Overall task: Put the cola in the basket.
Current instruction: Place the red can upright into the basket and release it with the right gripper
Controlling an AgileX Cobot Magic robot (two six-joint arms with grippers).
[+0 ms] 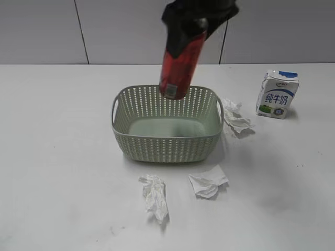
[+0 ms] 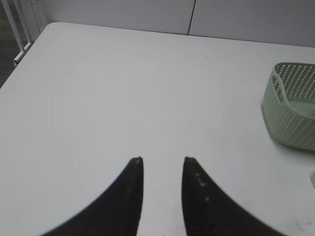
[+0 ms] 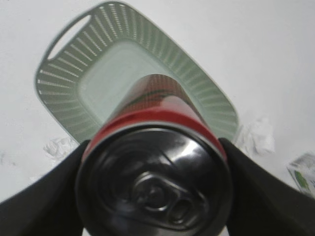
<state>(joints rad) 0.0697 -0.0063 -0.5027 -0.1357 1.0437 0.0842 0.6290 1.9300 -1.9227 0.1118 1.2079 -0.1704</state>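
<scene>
The cola (image 1: 179, 68) is a tall red can, held tilted in the air above the back rim of the pale green basket (image 1: 172, 149). My right gripper (image 1: 196, 23) is shut on the can near its top. In the right wrist view the can's dark top with pull tab (image 3: 157, 182) fills the foreground between the two black fingers, and the basket (image 3: 64, 98) lies below it, empty. My left gripper (image 2: 162, 160) is open and empty over bare table, with the basket (image 2: 288, 123) at its far right. The left gripper does not show in the exterior view.
A white-and-blue milk carton (image 1: 277, 94) stands at the back right. Crumpled white tissues lie right of the basket (image 1: 236, 119) and in front of it (image 1: 156, 196), (image 1: 208, 183). The table's left edge (image 2: 19, 54) shows in the left wrist view.
</scene>
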